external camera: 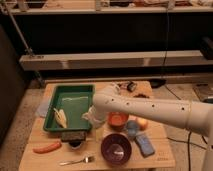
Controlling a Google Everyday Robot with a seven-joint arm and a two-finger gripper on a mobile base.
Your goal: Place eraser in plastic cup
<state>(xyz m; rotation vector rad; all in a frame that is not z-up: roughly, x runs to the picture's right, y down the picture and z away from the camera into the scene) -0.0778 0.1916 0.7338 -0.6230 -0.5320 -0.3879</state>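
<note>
The eraser (pixel 73 135) is a dark oblong block lying at the front edge of the green tray (pixel 75 100). The plastic cup (pixel 131 129) is small and blue-grey; it stands right of the orange bowl (pixel 118 120) and behind the purple bowl (pixel 116 148). My white arm reaches in from the right across the table. The gripper (pixel 92 117) hangs at the tray's right front corner, up and to the right of the eraser and left of the cup. It holds nothing that I can see.
A banana (pixel 60 118) lies in the tray. A small dark cup (pixel 75 144), a red-orange carrot-like item (pixel 46 147) and a fork (pixel 78 160) are at the front left. A light-blue block (pixel 145 145) and an orange fruit (pixel 143 122) are at the right.
</note>
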